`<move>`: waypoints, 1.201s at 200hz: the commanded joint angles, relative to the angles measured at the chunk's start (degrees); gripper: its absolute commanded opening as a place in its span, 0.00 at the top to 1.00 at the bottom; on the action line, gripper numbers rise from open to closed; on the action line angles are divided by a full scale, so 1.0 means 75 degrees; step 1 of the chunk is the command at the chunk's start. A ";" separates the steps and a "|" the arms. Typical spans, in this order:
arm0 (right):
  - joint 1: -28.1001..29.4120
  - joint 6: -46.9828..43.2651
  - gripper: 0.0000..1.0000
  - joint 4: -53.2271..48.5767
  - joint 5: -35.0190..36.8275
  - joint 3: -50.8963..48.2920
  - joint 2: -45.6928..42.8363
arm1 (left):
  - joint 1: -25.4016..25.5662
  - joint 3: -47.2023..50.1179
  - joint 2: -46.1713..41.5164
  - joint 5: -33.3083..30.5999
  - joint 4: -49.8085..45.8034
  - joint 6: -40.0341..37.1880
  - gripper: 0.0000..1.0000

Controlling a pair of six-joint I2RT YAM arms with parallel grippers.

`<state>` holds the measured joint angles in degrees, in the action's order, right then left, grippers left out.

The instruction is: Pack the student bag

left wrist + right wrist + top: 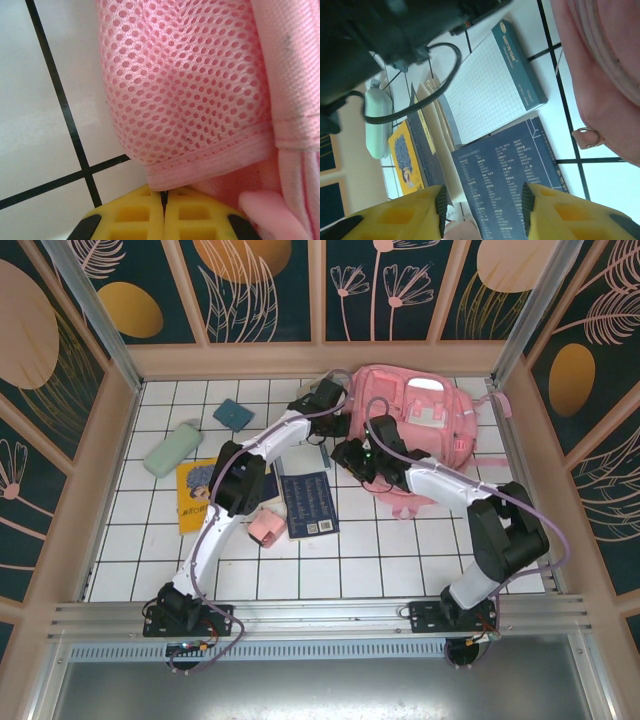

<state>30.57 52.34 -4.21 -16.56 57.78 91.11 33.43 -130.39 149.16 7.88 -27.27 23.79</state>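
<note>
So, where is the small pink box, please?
In the top view, the small pink box sits left of centre, at the near left corner of the dark blue book.

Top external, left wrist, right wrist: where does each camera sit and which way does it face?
Top external: above and behind the arm bases, facing down on the white tiled table; both arms show.
Left wrist: on the left arm, facing mesh of the large pink fabric backpack; shut left end effector at bottom.
Right wrist: on the right arm, facing the dark blue printed book; open right end effector at bottom.
Shared: backpack and table, all three.
</note>
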 commanded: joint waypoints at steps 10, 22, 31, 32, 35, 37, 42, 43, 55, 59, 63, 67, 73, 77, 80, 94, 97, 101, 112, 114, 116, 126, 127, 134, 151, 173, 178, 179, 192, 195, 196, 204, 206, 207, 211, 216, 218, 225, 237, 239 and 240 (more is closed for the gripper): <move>-0.0442 -0.1504 0.55 -0.1655 0.0927 0.0093 -0.0840 | 0.0006 0.0674 -0.0587 -0.0028 0.0495 -0.0029 1.00; -0.0818 -0.1798 0.55 -0.1885 0.1126 -0.0003 -0.1103 | 0.0005 0.0794 -0.0690 0.0012 0.0473 0.0032 0.83; -0.1159 -0.2022 0.55 -0.2035 0.1229 -0.0038 -0.1194 | 0.0007 0.0865 -0.0765 0.0084 0.0456 0.0103 0.74; -0.1199 -0.2045 0.55 -0.2049 0.1238 -0.0033 -0.1198 | 0.0002 0.0863 -0.0776 0.0085 0.0452 0.0112 0.73; -0.1344 -0.2133 0.55 -0.2090 0.1262 -0.0030 -0.1202 | 0.0007 0.0881 -0.0809 0.0090 0.0432 0.0139 0.72; -0.1424 -0.2184 0.55 -0.2117 0.1277 -0.0029 -0.1203 | 0.0007 0.0902 -0.0830 0.0099 0.0435 0.0163 0.71; -0.1637 -0.2335 0.55 -0.2161 0.1310 -0.0016 -0.1203 | 0.0005 0.0954 -0.0892 0.0099 0.0414 0.0204 0.68; -0.1673 -0.2377 0.55 -0.2171 0.1319 -0.0010 -0.1197 | 0.0006 0.0966 -0.0910 0.0098 0.0407 0.0215 0.68; -0.2096 -0.2765 0.55 -0.2295 0.1522 0.0078 -0.1087 | 0.0007 0.1113 -0.1110 -0.0148 0.0282 0.0442 0.60; -0.2231 -0.2862 0.55 -0.2339 0.1595 0.0107 -0.1037 | 0.0007 0.1146 -0.1174 -0.0269 0.0191 0.0546 0.58; -0.2354 -0.2968 0.55 -0.2385 0.1654 0.0134 -0.0978 | 0.0005 0.1181 -0.1234 -0.0403 0.0097 0.0653 0.57; -0.2486 -0.3065 0.55 -0.2396 0.1695 0.0164 -0.0913 | -0.0004 0.1218 -0.1300 -0.0480 0.0009 0.0752 0.56; -0.2671 -0.3187 0.57 -0.2349 0.1714 0.0145 -0.0836 | 0.0007 0.1290 -0.1396 -0.0534 -0.0122 0.0882 0.55; -0.2795 -0.3245 0.59 -0.2301 0.1731 0.0126 -0.0784 | 0.0013 0.1334 -0.1473 -0.0545 -0.0190 0.0970 0.54; -0.2902 -0.3270 0.61 -0.2264 0.1745 0.0095 -0.0755 | 0.0007 0.1395 -0.1524 -0.0535 -0.0215 0.1034 0.54; -0.3337 -0.3318 0.63 -0.2145 0.1780 -0.0026 -0.0571 | 0.0018 0.1877 -0.1839 -0.0297 -0.0110 0.1329 0.54; -0.3411 -0.3341 0.63 -0.2130 0.1791 -0.0047 -0.0525 | 0.0019 0.1992 -0.1922 -0.0246 -0.0049 0.1390 0.54; -0.3507 -0.3362 0.63 -0.2118 0.1816 -0.0072 -0.0471 | 0.0018 0.2147 -0.2024 -0.0198 0.0013 0.1477 0.54; -0.3693 -0.3391 0.64 -0.2108 0.1958 -0.0141 -0.0329 | 0.0024 0.2588 -0.2304 -0.0094 0.0214 0.1721 0.54; -0.3731 -0.3398 0.65 -0.2110 0.1984 -0.0153 -0.0308 | 0.0029 0.2664 -0.2356 -0.0076 0.0261 0.1757 0.54; -0.3746 -0.3402 0.65 -0.2111 0.2014 -0.0168 -0.0288 | 0.0028 0.2736 -0.2407 -0.0054 0.0307 0.1801 0.54; -0.3827 -0.3426 0.65 -0.2092 0.2130 -0.0275 -0.0233 | 0.0031 0.3075 -0.2626 0.0072 0.0559 0.1988 0.54; -0.3834 -0.3427 0.65 -0.2090 0.2139 -0.0292 -0.0226 | 0.0031 0.3105 -0.2650 0.0091 0.0591 0.2003 0.54; -0.3864 -0.3427 0.65 -0.2059 0.2176 -0.0387 -0.0207 | 0.0022 0.3319 -0.2773 0.0233 0.0823 0.2150 0.54; -0.3869 -0.3439 0.66 -0.1983 0.2205 -0.0666 -0.0146 | 0.0037 0.3583 -0.2773 0.0732 0.1384 0.2388 0.53; -0.3824 -0.3430 0.67 -0.1972 0.2066 -0.1014 -0.0112 | 0.0077 0.3009 -0.2151 0.1110 0.1212 0.2466 0.53; -0.3797 -0.3400 0.67 -0.1953 0.2008 -0.1107 -0.0140 | 0.0088 0.2888 -0.2004 0.1185 0.1210 0.2478 0.53; -0.3796 -0.3396 0.67 -0.1950 0.1991 -0.1118 -0.0144 | 0.0083 0.2865 -0.1975 0.1198 0.1216 0.2477 0.53; -0.3678 -0.3306 0.67 -0.1861 0.1663 -0.1376 -0.0228 | 0.0112 0.2537 -0.1574 0.1256 0.1213 0.2423 0.54; -0.3635 -0.3275 0.67 -0.1838 0.1580 -0.1440 -0.0249 | 0.0113 0.2411 -0.1467 0.1237 0.1159 0.2402 0.54; -0.3615 -0.3257 0.67 -0.1834 0.1560 -0.1461 -0.0257 | 0.0113 0.2369 -0.1426 0.1236 0.1132 0.2392 0.54; -0.3442 -0.3109 0.67 -0.1786 0.1375 -0.1612 -0.0338 | 0.0110 0.2014 -0.1120 0.1234 0.0915 0.2318 0.56; -0.3425 -0.3092 0.67 -0.1779 0.1358 -0.1629 -0.0343 | 0.0112 0.1908 -0.1055 0.1235 0.0858 0.2290 0.56; -0.3387 -0.3078 0.67 -0.1775 0.1337 -0.1643 -0.0351 | 0.0113 0.1860 -0.1009 0.1235 0.0829 0.2284 0.56; -0.3276 -0.3001 0.67 -0.1749 0.1235 -0.1710 -0.0380 | 0.0113 0.1694 -0.0897 0.1205 0.0719 0.2241 0.57; -0.3131 -0.2913 0.67 -0.1699 0.1095 -0.1773 -0.0400 | 0.0112 0.1461 -0.0732 0.1182 0.0608 0.2211 0.58; -0.3060 -0.2877 0.67 -0.1686 0.1039 -0.1806 -0.0401 | 0.0113 0.1380 -0.0656 0.1178 0.0570 0.2199 0.58; -0.2799 -0.2718 0.67 -0.1666 0.0936 -0.1863 -0.0406 | 0.0109 0.1120 -0.0470 0.1166 0.0481 0.2143 0.60; -0.2315 -0.2342 0.67 -0.1526 0.0785 -0.1982 -0.0410 | 0.0107 0.0758 -0.0164 0.1146 0.0410 0.2040 0.61; -0.2238 -0.2274 0.67 -0.1487 0.0721 -0.1999 -0.0398 | 0.0112 0.0701 -0.0127 0.1136 0.0398 0.2027 0.61; -0.2202 -0.2247 0.67 -0.1465 0.0697 -0.2010 -0.0396 | 0.0106 0.0670 -0.0100 0.1127 0.0394 0.2029 0.61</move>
<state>5.98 29.95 -12.86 -2.31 46.72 87.57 33.65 -119.59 143.22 15.14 -21.39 40.60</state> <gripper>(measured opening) 0.329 0.397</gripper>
